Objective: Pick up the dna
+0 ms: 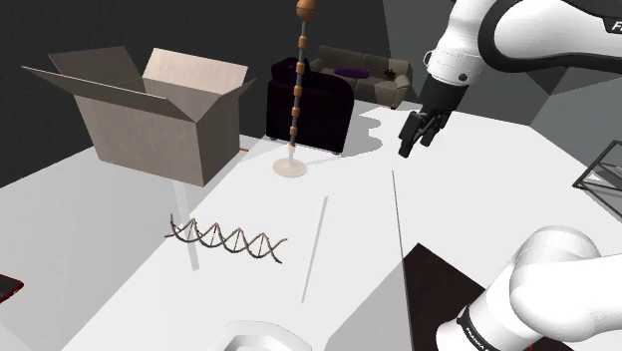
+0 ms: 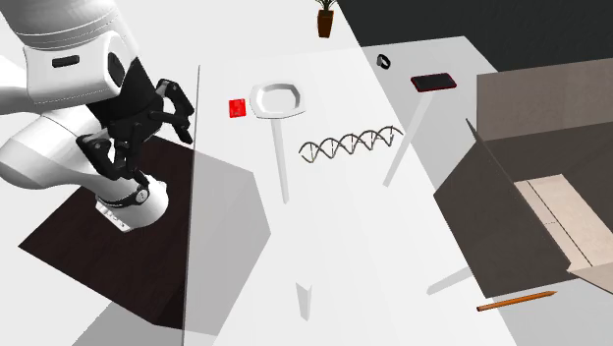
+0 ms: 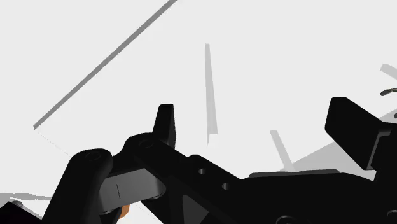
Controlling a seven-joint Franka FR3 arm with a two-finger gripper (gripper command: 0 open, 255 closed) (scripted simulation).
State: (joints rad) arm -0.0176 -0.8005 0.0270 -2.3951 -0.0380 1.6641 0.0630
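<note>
- Cardboard box (image 1: 150, 120): is standing on the white table (image 1: 249, 199), flaps spread open.
- Black gripper (image 1: 417, 140): is hanging above the table, fingers (image 3: 165, 124) standing apart, clasping nothing.
- DNA helix (image 1: 227, 239): is lying flat on the table, near the box, well apart from the gripper.
- White dish (image 2: 265, 90): is sitting on the table near the helix.

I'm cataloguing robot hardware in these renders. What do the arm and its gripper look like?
The arm is built of rounded, glossy white shells with dark rings at the joints and black lettering on the shell near its base. The gripper is all black, with an angular body and two blocky fingers.
</note>
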